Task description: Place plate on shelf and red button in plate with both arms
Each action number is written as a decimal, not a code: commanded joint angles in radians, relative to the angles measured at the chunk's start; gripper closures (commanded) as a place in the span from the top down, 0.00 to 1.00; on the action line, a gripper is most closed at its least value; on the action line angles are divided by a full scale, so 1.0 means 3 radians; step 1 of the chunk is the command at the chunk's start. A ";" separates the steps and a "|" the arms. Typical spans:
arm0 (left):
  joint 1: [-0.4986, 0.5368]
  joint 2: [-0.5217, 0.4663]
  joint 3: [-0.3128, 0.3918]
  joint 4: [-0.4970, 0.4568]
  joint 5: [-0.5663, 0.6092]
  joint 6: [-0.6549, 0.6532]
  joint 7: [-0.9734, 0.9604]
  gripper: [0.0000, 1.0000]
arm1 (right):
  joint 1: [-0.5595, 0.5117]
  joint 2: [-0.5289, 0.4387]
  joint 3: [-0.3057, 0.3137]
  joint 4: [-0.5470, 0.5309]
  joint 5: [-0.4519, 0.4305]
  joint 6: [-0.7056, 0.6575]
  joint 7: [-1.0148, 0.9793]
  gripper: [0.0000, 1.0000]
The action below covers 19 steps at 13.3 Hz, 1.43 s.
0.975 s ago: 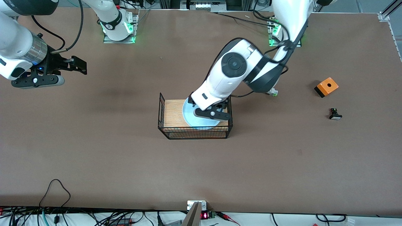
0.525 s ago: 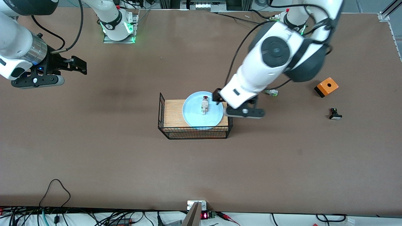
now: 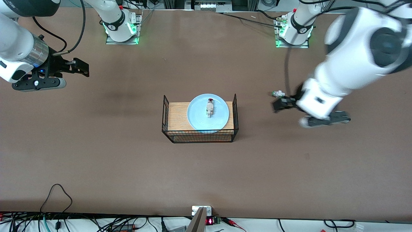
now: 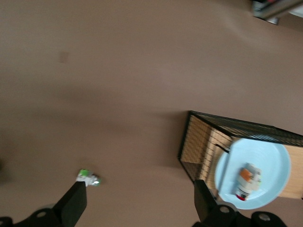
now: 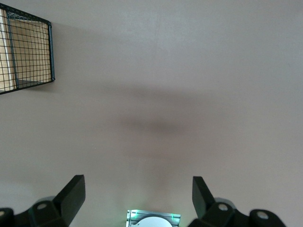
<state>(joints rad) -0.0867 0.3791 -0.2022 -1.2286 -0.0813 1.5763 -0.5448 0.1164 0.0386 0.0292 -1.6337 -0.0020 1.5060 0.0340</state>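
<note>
The pale blue plate (image 3: 197, 118) lies on the wooden top of the wire rack (image 3: 176, 116) at mid-table. The red button (image 3: 210, 108) lies on the plate, its red cap toward the robots' bases. My left gripper (image 3: 280, 105) is open and empty, over bare table between the rack and the left arm's end. The left wrist view shows its open gripper (image 4: 139, 198), the plate (image 4: 272, 153), the button (image 4: 248, 181) and the rack (image 4: 201, 142). My right gripper (image 3: 82, 67) is open and empty, and waits over the right arm's end of the table; the right wrist view (image 5: 138, 194) shows it open too.
A small white part with a green and silver end (image 3: 278, 94) lies on the table close to my left gripper, also in the left wrist view (image 4: 88, 178). The right wrist view shows a corner of the rack (image 5: 28, 52) and the right arm's base (image 5: 151, 218).
My left gripper has let go of the red button on the plate and swung away from the rack toward the left arm's end. The right arm has not moved.
</note>
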 commanded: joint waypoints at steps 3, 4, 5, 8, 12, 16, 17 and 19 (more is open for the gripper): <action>0.0304 -0.0062 -0.0052 -0.0046 0.0154 -0.0253 0.0226 1.00 | -0.0040 0.0030 0.0015 0.0077 0.0027 -0.0035 0.0015 1.00; 0.0365 -0.0062 -0.0052 -0.0046 0.0154 -0.0253 0.0292 1.00 | -0.0040 0.0030 0.0015 0.0077 0.0027 -0.0035 0.0015 1.00; 0.0442 -0.0062 -0.0052 -0.0046 0.0154 -0.0253 0.0434 1.00 | -0.0040 0.0030 0.0015 0.0077 0.0027 -0.0035 0.0015 1.00; 0.0687 -0.0077 -0.0052 -0.0087 0.0169 -0.0253 0.1073 1.00 | -0.0040 0.0030 0.0015 0.0077 0.0032 -0.0035 0.0015 1.00; 0.0658 -0.0098 -0.0108 -0.0118 0.0627 -0.0253 0.1121 1.00 | -0.0045 0.0030 0.0015 0.0077 0.0027 -0.0035 0.0015 1.00; 0.0698 -0.0103 -0.0190 -0.0113 0.0701 -0.0253 0.1121 1.00 | -0.0045 0.0030 0.0015 0.0077 0.0032 -0.0035 0.0015 1.00; 0.0754 -0.0103 -0.0195 -0.0108 0.0670 -0.0248 0.1121 1.00 | -0.0045 0.0030 0.0015 0.0077 0.0027 -0.0035 0.0015 1.00; 0.0810 -0.0113 -0.0190 -0.0067 0.0644 -0.0243 0.1121 1.00 | -0.0045 0.0030 0.0015 0.0077 0.0032 -0.0035 0.0015 1.00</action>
<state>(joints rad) 0.1312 0.3745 -0.2549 -1.2351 0.1080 1.5060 -0.2245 0.1106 0.0396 0.0291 -1.6333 -0.0020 1.5060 0.0340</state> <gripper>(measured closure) 0.000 0.000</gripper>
